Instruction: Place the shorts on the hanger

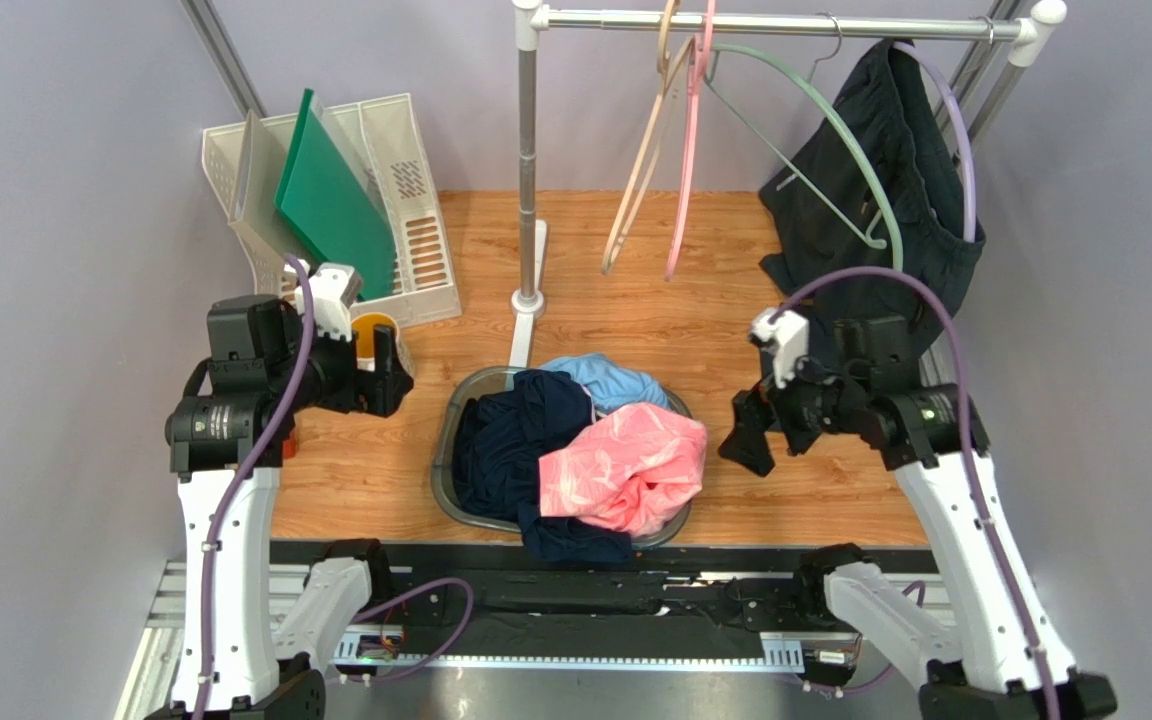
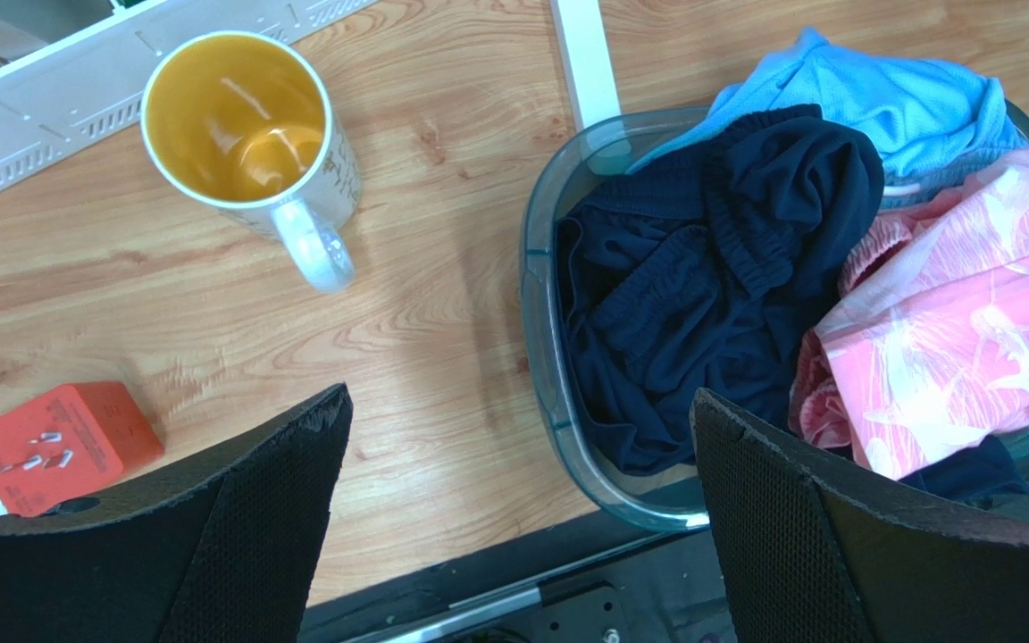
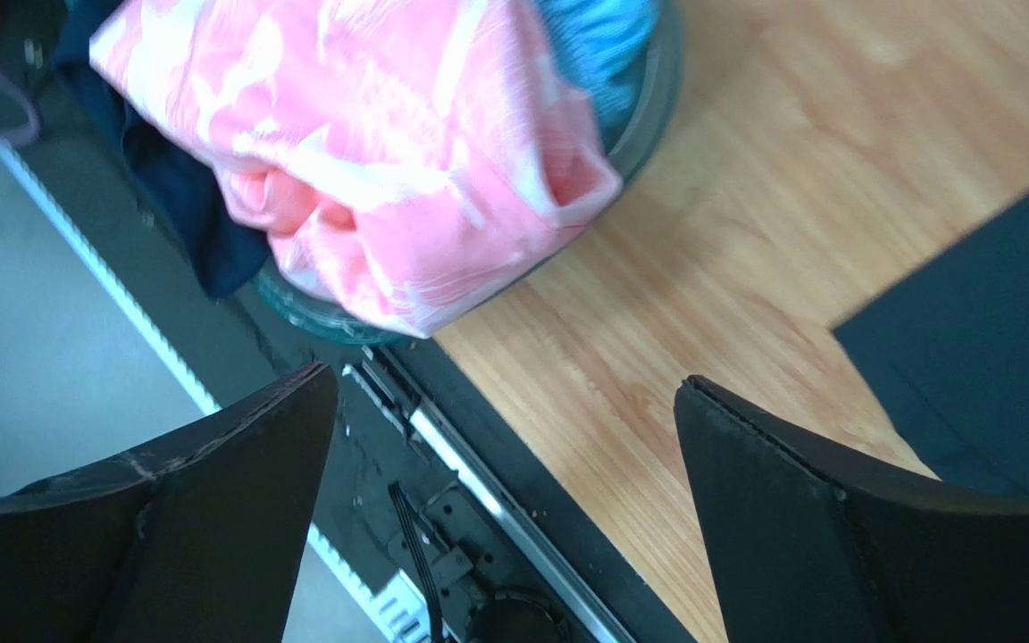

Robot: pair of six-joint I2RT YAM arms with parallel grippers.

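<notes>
The salmon-pink shorts (image 1: 627,465) lie crumpled on top of dark navy garments (image 1: 515,435) in a clear basket (image 1: 452,425) at the table's front middle. They also show in the left wrist view (image 2: 963,335) and the right wrist view (image 3: 372,148). The sage-green hanger (image 1: 838,135) hangs on the rail at the back right. My left gripper (image 1: 387,372) is open and empty, left of the basket. My right gripper (image 1: 755,428) is open and empty, right of the basket.
A light blue garment (image 1: 605,378) lies in the basket. Beige and pink hangers (image 1: 665,135) and a lilac hanger with a dark garment (image 1: 875,180) hang on the rail (image 1: 778,21). A yellow-lined mug (image 2: 245,127), a red block (image 2: 57,442) and a white rack (image 1: 387,195) stand at left.
</notes>
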